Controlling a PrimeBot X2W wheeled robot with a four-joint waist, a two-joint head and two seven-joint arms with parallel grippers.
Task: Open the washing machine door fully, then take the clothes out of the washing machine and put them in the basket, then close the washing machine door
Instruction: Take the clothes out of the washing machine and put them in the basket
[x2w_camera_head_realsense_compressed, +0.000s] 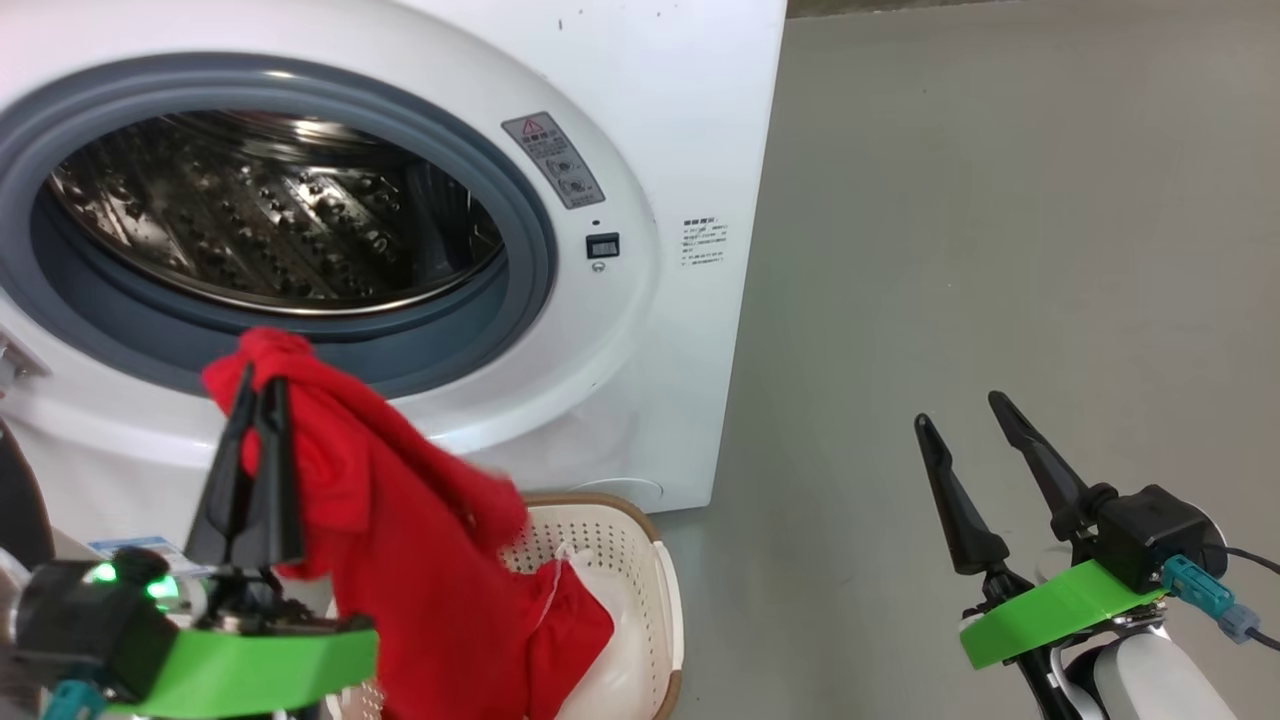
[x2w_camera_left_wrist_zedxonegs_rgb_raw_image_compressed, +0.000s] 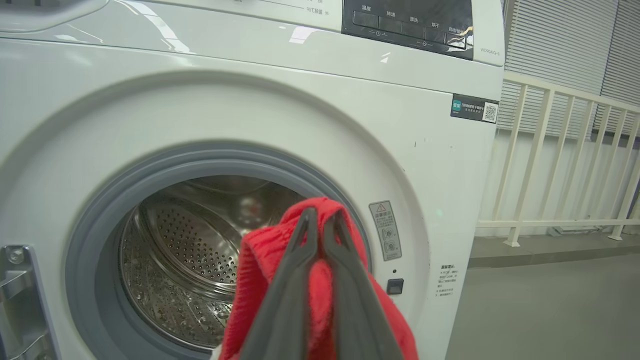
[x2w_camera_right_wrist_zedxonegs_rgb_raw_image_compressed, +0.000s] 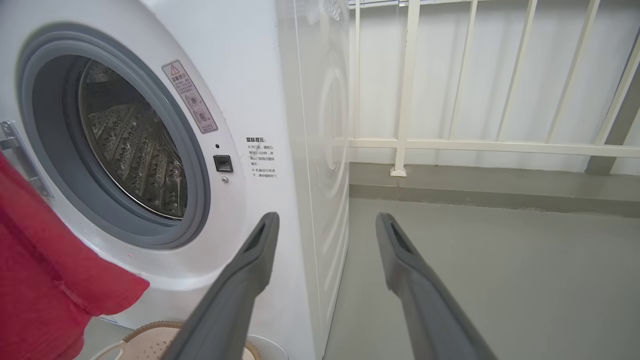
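**Red garment pinched above the basket**

The left gripper (x2w_camera_head_realsense_compressed: 264, 385), nearest on its green mount, has its two dark fingers pressed together on a bunched fold of the clothes (x2w_camera_head_realsense_compressed: 420, 540); the red fabric hangs from that pinch in a limp drape, and its lower end reaches into the basket (x2w_camera_head_realsense_compressed: 655, 545) below. It looks soft, light and without any stiffness, so it should sag and swing rather than keep a shape; a thick gathered fold seems a safer hold than a single edge; the thin white drawstring (x2w_camera_head_realsense_compressed: 548, 588) might snag on the perforations. The right gripper (x2w_camera_head_realsense_compressed: 960, 410) stands with fingers spread wide and nothing between them, well off to the right above the grey floor (x2w_camera_head_realsense_compressed: 1000, 200). The basket is cream perforated plastic with a brown woven-look rim, just before the washing machine (x2w_camera_head_realsense_compressed: 680, 120); that is a smooth white box with a matt grey rubber ring (x2w_camera_head_realsense_compressed: 520, 230) and a shiny dimpled steel drum (x2w_camera_head_realsense_compressed: 270, 210); no red shows in the visible part. Beyond stands a pale railing (x2w_camera_right_wrist_zedxonegs_rgb_raw_image_compressed: 475, 145).
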